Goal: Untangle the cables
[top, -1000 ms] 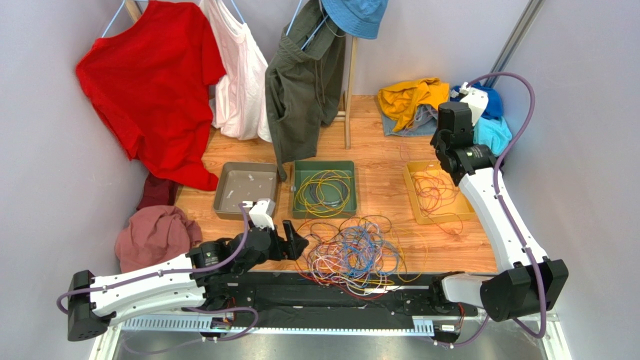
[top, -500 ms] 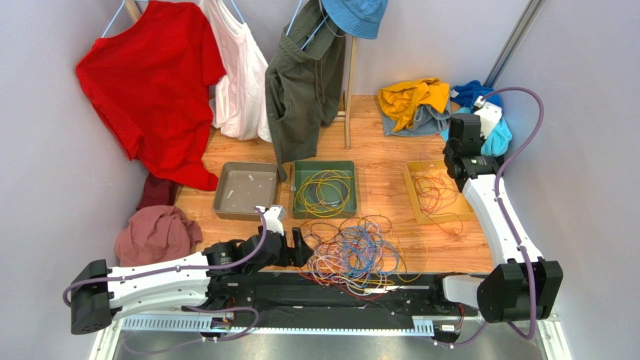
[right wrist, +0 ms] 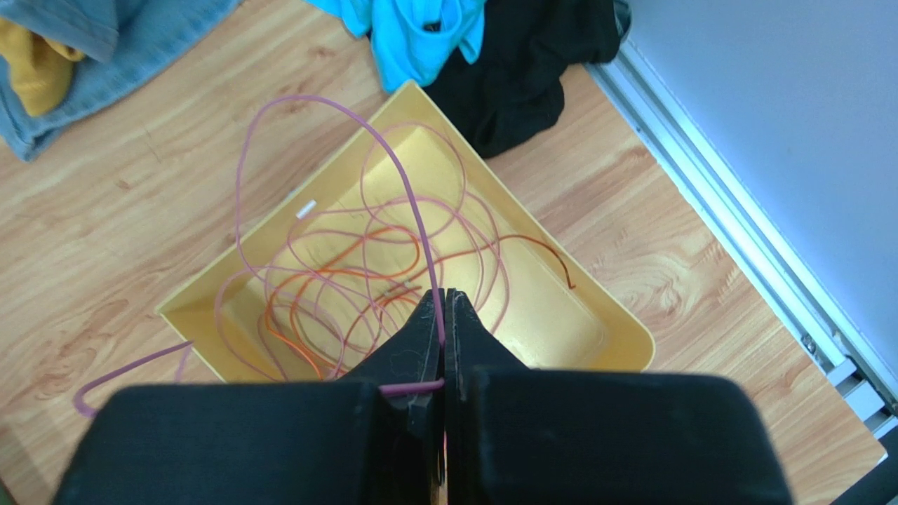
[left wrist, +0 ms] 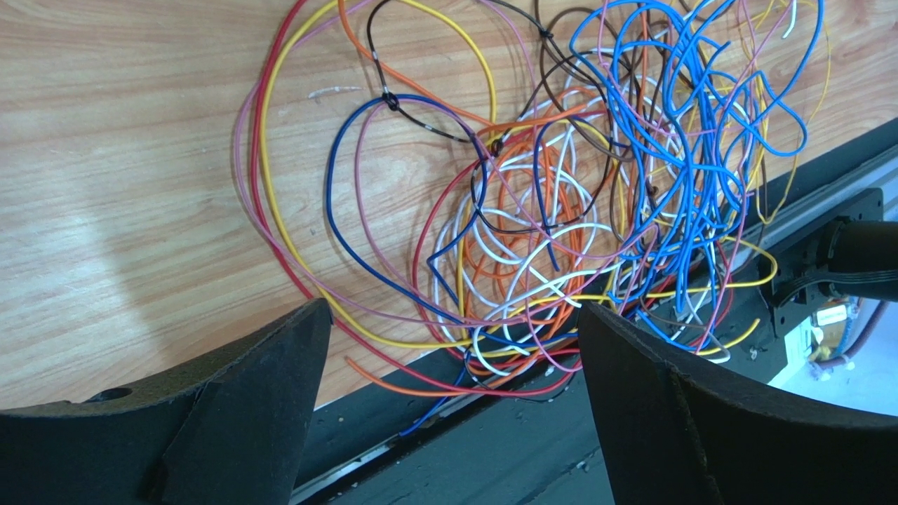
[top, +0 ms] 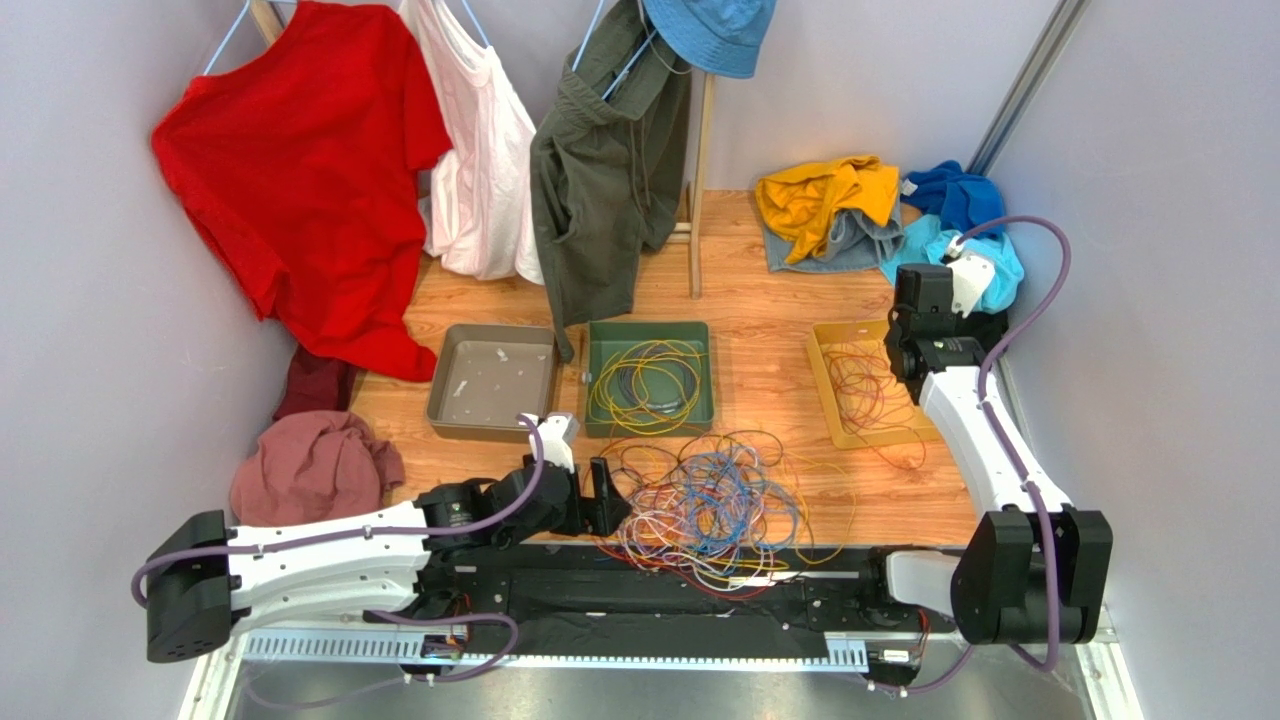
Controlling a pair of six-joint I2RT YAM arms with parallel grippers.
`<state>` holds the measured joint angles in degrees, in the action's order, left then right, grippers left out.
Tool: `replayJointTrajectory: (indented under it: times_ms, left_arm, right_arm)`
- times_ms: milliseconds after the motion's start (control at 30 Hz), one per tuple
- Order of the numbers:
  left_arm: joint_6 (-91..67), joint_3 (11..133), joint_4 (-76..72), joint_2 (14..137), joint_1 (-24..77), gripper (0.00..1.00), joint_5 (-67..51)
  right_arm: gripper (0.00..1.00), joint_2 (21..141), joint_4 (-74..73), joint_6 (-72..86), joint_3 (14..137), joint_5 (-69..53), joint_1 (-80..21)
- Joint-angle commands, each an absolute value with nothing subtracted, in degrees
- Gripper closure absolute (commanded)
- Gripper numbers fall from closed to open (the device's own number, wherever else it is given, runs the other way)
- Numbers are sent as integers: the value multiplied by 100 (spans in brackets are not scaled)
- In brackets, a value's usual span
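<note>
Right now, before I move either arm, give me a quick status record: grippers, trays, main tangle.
left gripper: open, facing the tangle, nothing held
right gripper: shut on purple cable, above yellow tray
tangle: mixed colours, at the near table edge
yellow tray contents: purple and orange strands
green tray: yellow cables coiled inside

The table [left wrist: 127, 158] is wood-grain laminate, smooth with a soft sheen, showing between the left fingers [left wrist: 253, 410], which look like matt black rubbery pads with a fine grain. The cables [left wrist: 590, 210] ahead of them are thin plastic-coated wire, slightly shiny. Beyond the right fingers [right wrist: 480, 352] (same dull black stuff) sits a glossy yellow plastic tray [right wrist: 569, 316]. Past it there's soft cotton-looking cloth [right wrist: 432, 26] and a brushed metal rail [right wrist: 727, 221].
</note>
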<state>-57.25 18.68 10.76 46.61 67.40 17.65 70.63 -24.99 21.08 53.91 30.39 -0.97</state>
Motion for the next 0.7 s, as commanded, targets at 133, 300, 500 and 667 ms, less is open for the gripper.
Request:
replayJointTrajectory:
  times_ms: [133, 300, 500, 667]
  left_arm:
    - [-5941, 1854, 633, 4825, 6732, 6, 1521]
    - [-5871, 1916, 712, 4834, 6732, 7, 1503]
    - [-5827, 1978, 642, 4930, 6732, 7, 1485]
    - [-5810, 2013, 746, 4931, 6733, 7, 1476]
  right_arm:
    - [82, 7093, -2601, 2619, 5168, 2936, -88]
    - [46, 6882, -2847, 2742, 5352, 2567, -97]
    - [46, 7541, -4209, 2865, 6345, 2146, -97]
    - [48, 6225, -3324, 3294, 5600, 1338, -132]
